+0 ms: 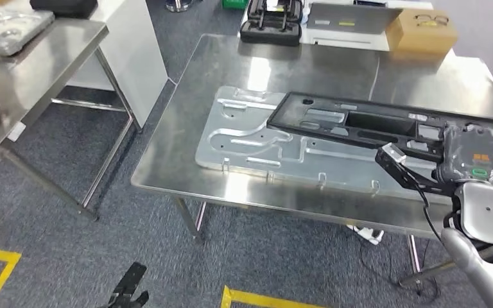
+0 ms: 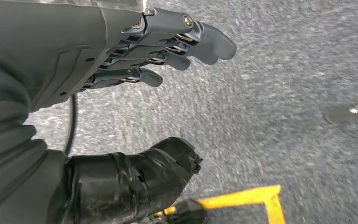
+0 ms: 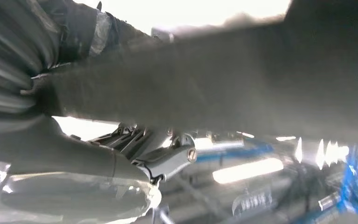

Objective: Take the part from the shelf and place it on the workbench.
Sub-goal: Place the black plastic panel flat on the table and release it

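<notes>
A long black frame-shaped part [image 1: 359, 122] lies slanted over a silver metal plate [image 1: 250, 138] on the steel workbench [image 1: 186, 173]. My right hand [image 1: 417, 170] grips the part near its right end, thumb underneath. In the right wrist view the black part [image 3: 214, 79] crosses the picture with my right hand's fingers [image 3: 163, 156] curled over it. I cannot tell whether the part touches the plate. My left hand [image 2: 168, 44] hangs over the grey carpet, fingers apart and holding nothing.
A steel shelf [image 1: 58, 58] at the left carries a stamped metal plate. At the workbench's far edge stand a black case [image 1: 271, 22], a grey flat box [image 1: 346, 19] and a cardboard box [image 1: 422, 31]. Yellow tape [image 1: 257, 298] marks the floor.
</notes>
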Robot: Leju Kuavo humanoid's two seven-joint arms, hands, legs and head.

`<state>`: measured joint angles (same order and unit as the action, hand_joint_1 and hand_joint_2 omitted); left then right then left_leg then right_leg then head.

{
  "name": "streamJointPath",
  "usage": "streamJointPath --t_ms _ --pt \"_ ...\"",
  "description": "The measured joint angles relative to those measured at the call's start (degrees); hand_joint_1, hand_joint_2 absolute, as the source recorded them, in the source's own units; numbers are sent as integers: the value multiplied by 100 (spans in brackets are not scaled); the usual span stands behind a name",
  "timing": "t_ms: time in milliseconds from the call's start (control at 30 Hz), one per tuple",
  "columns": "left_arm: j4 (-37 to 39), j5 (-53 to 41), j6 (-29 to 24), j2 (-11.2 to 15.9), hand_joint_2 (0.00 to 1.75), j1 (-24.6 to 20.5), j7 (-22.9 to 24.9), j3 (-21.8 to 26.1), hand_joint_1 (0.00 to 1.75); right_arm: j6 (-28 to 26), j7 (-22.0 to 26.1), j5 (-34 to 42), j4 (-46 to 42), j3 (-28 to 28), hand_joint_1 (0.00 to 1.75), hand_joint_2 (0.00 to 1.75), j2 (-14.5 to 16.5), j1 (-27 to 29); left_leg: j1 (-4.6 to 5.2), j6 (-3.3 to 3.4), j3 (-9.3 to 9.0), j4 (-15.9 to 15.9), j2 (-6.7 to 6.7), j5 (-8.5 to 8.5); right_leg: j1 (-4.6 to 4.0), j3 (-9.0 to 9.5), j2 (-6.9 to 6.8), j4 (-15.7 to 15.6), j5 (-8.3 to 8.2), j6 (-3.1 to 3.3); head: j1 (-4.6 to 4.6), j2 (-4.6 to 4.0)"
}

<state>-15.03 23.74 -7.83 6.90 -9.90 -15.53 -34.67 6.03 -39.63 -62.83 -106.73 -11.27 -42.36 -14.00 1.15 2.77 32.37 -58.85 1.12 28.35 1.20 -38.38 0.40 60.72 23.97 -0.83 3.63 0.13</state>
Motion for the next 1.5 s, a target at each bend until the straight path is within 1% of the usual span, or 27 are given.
streamJointPath --t_ms 67,133,233,267,300,333,367,433,500,600,667,733,767,800,833,900,933,1000,1067,1133,1200,1267,1300,1333,1367,1433,1500 --pt "-1 -6 -19 2 175 2 -12 -1 0 19 -12 85 25 108 175 175 0 88 11 -53 5 -57 2 55 1 10 6 -4 -18 67 5 0" --pt "-1 14 24 -5 175 11 -62 -1 0 84 -14 228 61 219 175 175 4 165 14 -122 88 -409 -27 150 24 80 3 -26 7 112 12 0" --pt "-1 61 154 -11 175 -6 -135 -2 0 233 -14 482 126 334 175 175 16 255 -33 -218 563 -1355 -66 524 30 152 -3 -35 60 163 28 0" --pt "-1 81 199 -10 175 -5 -154 -2 0 274 -14 555 155 362 175 175 21 282 -48 -234 737 -1575 -68 639 26 159 -1 -29 79 170 27 0" --pt "-1 102 241 -8 175 3 -175 -2 0 310 -15 624 191 387 175 175 28 311 -57 -239 850 -1658 -69 661 22 171 0 -20 99 174 29 0" --pt "-1 115 278 -6 175 10 -197 -2 0 346 -15 686 232 407 175 175 38 342 -62 -230 866 -1543 -69 555 17 190 1 -12 121 174 29 0" --pt "-1 123 309 -4 175 15 -220 -2 0 389 -15 744 280 428 175 175 50 375 -61 -207 788 -1245 -69 340 11 216 2 -6 143 174 28 0" --pt "-1 122 346 12 175 9 -250 -2 0 475 -15 827 368 479 175 175 78 422 -32 -134 501 -438 -71 -106 5 266 1 -15 169 165 24 0" --pt "-1 114 362 34 175 -4 -267 -2 0 537 -18 873 453 534 175 175 107 452 19 -61 341 2 -71 -237 21 279 3 -49 163 129 24 0" --pt "-1 106 366 72 175 -2 -279 -2 0 591 -32 908 570 581 175 175 147 503 39 24 257 146 -70 -333 40 293 -1 -96 156 45 21 0" --pt "-1 98 363 80 175 -12 -284 -2 0 620 -34 920 629 615 87 87 162 520 10 60 182 288 -79 -421 32 203 -10 129 326 18 10 0" --pt "-1 85 354 78 175 -23 -279 -2 0 633 -35 930 679 659 0 0 187 523 -3 80 157 337 -84 -446 28 -75 -15 756 678 6 -4 0" --pt "-1 79 348 76 175 -25 -270 -2 0 634 -36 934 703 674 0 0 202 527 -4 86 161 328 -85 -443 31 -230 -14 1087 816 -8 -12 0" --pt "-1 73 338 75 131 -21 -258 -2 0 634 -36 938 729 681 0 0 218 530 -8 83 164 316 -85 -435 40 -330 -16 1294 865 -29 -12 0" --pt "-1 67 322 72 87 -18 -241 -2 0 634 -37 942 754 683 0 0 231 532 -16 73 168 294 -83 -422 55 -337 -18 1308 809 -53 -13 0" --pt "-1 54 252 68 0 -15 -217 -2 0 633 -37 949 790 686 0 0 249 519 -47 20 188 192 -75 -362 104 -68 -21 776 485 -118 -15 0" --pt "-1 54 199 73 0 -18 -203 -2 0 631 -37 960 803 687 0 0 262 502 -55 -21 215 117 -67 -319 120 91 -13 469 374 -146 -22 0" --pt "-1 67 75 81 0 -24 -145 -2 0 616 -38 1037 817 695 0 0 288 470 -47 -93 289 -56 -52 -233 128 257 22 134 299 -114 -32 0" --pt "-1 90 -31 83 0 -25 -69 -2 0 593 -40 1175 824 701 0 0 318 452 -33 -128 333 -124 -41 -206 109 243 46 147 311 -14 -33 0" --pt "-1 124 -94 83 0 -23 -22 -2 0 558 -43 1326 828 703 0 0 348 415 -47 -168 373 -200 -48 -145 106 240 42 145 303 49 -31 0" --pt "-1 155 -134 80 0 -25 7 -1 0 498 -45 1516 829 703 0 0 374 359 -69 -224 562 -622 -64 104 102 244 36 136 293 87 -21 0" --pt "-1 180 -169 75 0 -14 40 -1 0 411 -46 1790 829 703 0 0 413 302 -76 -250 909 -1336 -70 421 78 242 30 133 293 105 -14 0" --pt "-1 191 -183 73 0 -3 59 -1 0 364 -46 1968 830 703 0 0 442 268 -76 -241 1047 -1597 -70 491 62 241 29 134 296 113 -14 0" --pt "-1 202 -198 70 0 9 76 -2 0 320 -46 2168 831 703 0 0 477 227 -69 -216 1108 -1689 -70 466 45 243 28 133 299 120 -14 0" --pt "-1 209 -213 70 0 18 86 -2 0 277 -46 2390 831 703 0 0 517 178 -54 -175 1055 -1545 -69 333 30 246 30 132 301 125 -14 0" --pt "-1 222 -241 73 0 17 95 -1 0 208 -46 2750 830 703 0 0 591 77 17 -54 704 -778 -70 -37 18 262 31 115 303 129 -15 0" --pt "-1 227 -257 79 0 8 96 1 0 176 -46 2902 829 702 0 0 644 22 90 43 394 -154 -77 -246 24 287 22 68 291 113 -14 0"
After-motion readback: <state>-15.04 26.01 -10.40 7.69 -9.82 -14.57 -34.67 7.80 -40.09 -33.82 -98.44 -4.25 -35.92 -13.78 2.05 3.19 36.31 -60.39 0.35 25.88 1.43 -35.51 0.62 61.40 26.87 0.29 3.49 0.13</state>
